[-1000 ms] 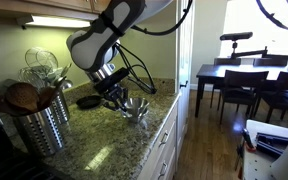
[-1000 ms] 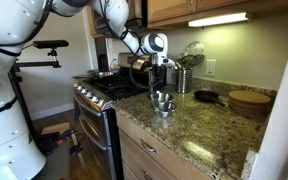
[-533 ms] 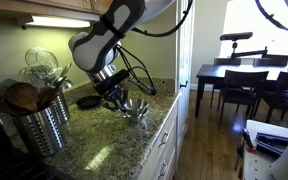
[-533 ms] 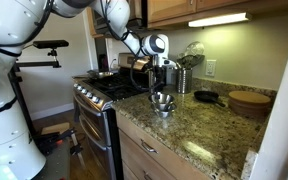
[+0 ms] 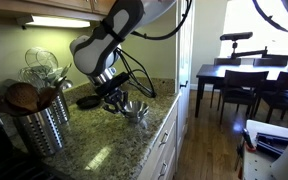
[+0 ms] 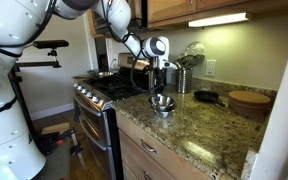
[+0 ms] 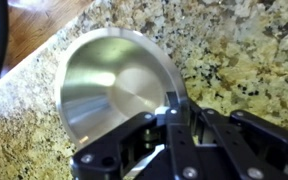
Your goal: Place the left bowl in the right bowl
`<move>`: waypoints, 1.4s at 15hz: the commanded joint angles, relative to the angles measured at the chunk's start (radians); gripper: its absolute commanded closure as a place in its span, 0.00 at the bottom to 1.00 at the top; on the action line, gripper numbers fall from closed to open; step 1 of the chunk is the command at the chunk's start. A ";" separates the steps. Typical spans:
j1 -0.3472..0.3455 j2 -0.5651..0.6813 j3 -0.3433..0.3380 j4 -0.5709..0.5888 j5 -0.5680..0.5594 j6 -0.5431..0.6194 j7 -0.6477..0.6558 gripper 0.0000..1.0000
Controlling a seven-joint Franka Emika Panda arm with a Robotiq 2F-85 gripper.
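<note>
A speckled granite countertop [image 5: 99,150] is running along a pale wall [image 5: 4,55], with an under-cabinet light strip [image 5: 56,21] glowing above it. Beyond it, a dark dining table [image 5: 246,72] and chairs [image 5: 229,92] are standing on a wooden floor [image 5: 209,150], and daylight is pouring through a window [image 5: 239,15]. In an exterior view, a gas stove [image 6: 96,92] is sitting beside the counter's drawer fronts [image 6: 144,150], under wooden cabinets [image 6: 174,10].

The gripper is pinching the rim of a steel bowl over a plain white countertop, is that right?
No. The countertop is speckled granite, not plain white; the wrist view shows it. The gripper does pinch the steel bowl by its rim.
</note>
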 commanded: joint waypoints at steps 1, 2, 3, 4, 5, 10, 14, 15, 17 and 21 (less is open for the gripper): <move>-0.016 0.007 0.001 0.009 0.017 0.016 0.010 0.92; -0.019 0.009 0.000 0.010 0.017 0.018 0.010 0.92; -0.021 0.010 0.000 0.010 0.018 0.020 0.010 0.92; -0.022 0.011 -0.001 0.010 0.018 0.022 0.010 0.92; -0.024 0.013 -0.001 0.011 0.018 0.022 0.010 0.92; -0.028 0.034 0.000 0.032 0.024 0.021 0.008 0.92; -0.028 0.044 -0.001 0.046 0.028 0.019 0.006 0.92; -0.028 0.047 -0.001 0.048 0.028 0.020 0.005 0.92; -0.028 0.052 -0.001 0.055 0.030 0.021 0.005 0.92; -0.028 0.057 -0.001 0.062 0.034 0.021 0.005 0.92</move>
